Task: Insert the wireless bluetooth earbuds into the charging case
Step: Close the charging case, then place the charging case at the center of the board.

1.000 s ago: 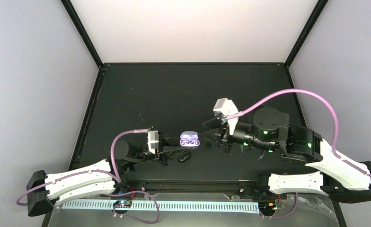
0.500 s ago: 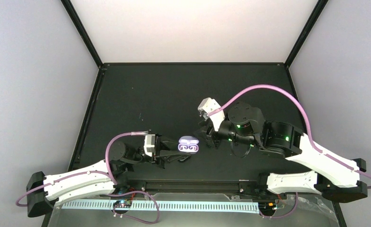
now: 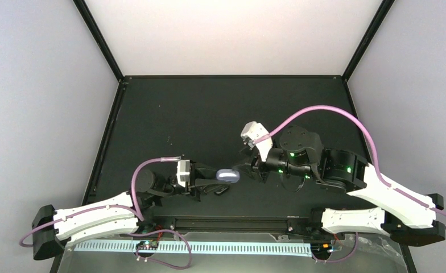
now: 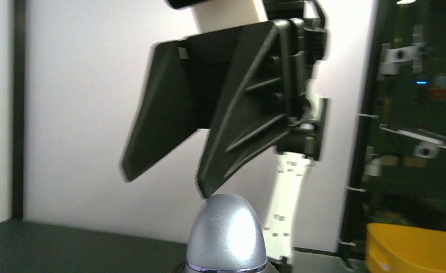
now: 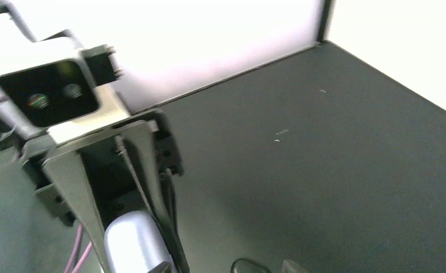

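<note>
Swung in since a second ago, the right end effector [image 4: 164, 182] hangs just over the lid [image 4: 226, 227], fingers spread and empty. The left end effector [image 3: 212, 180] clamps the silver charging case [image 3: 227, 174], now closed, over the tabletop [image 3: 209, 114]. Its earbuds are hidden, likely inside. Press gently and squarely until it latches.

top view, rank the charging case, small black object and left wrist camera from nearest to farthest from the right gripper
From the right gripper:
1. charging case, right beside it, toward the left arm.
2. small black object, just below the case in this view.
3. left wrist camera, well beyond the case on the left arm.
</note>
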